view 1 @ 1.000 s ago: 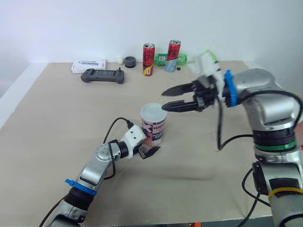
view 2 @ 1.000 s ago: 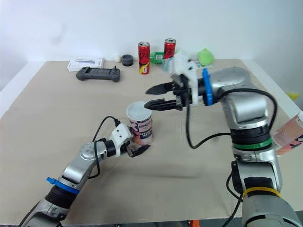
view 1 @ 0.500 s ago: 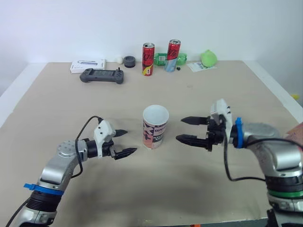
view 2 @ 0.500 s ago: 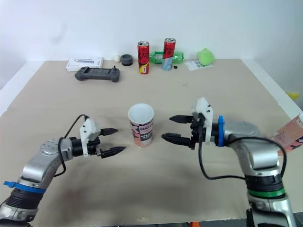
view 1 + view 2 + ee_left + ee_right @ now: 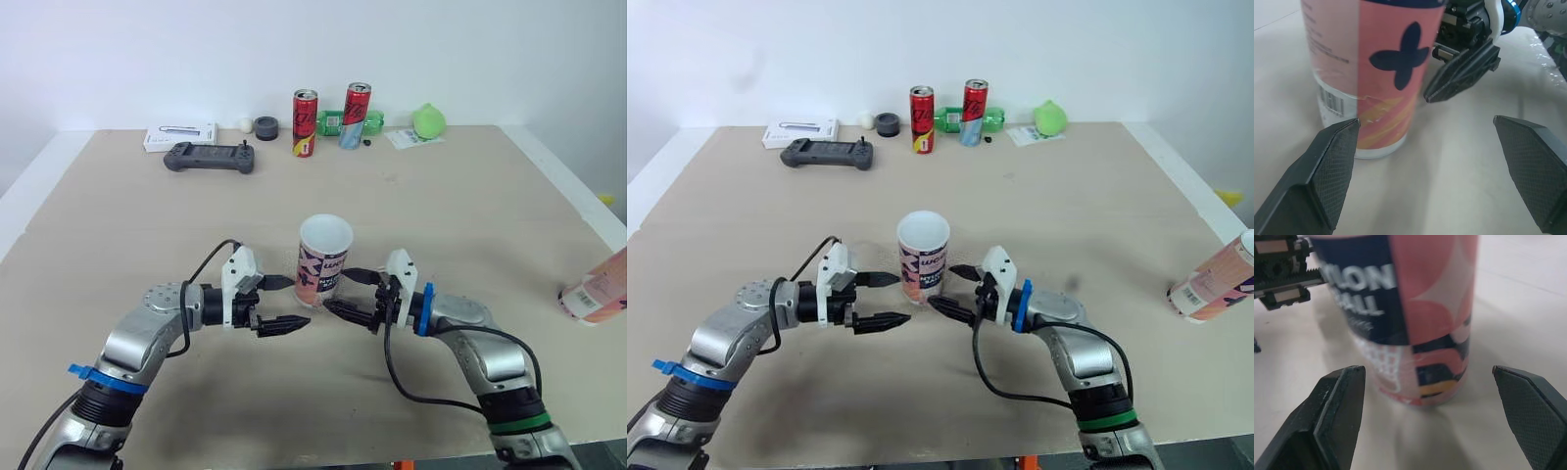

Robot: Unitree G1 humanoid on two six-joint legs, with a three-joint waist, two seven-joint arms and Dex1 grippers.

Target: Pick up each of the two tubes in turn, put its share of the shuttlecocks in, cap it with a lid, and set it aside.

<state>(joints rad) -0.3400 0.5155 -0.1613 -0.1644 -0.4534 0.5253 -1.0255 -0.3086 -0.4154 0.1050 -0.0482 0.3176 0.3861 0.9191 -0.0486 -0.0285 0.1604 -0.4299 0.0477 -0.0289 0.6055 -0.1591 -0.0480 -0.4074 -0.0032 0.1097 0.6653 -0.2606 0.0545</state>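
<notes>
Saw the upright, uncapped tube (image 5: 323, 259) squarely ahead of the wide-spread right gripper (image 5: 336, 291), yet off toward one side of the equally wide left gripper (image 5: 297, 302); judged best to centre one gripper, then close gently mid-wall without tipping it.

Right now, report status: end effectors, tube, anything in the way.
Left end effector open, right end effector open, either side of the tube. Tube upright, no lid, not gripped. Nothing in the way.
</notes>
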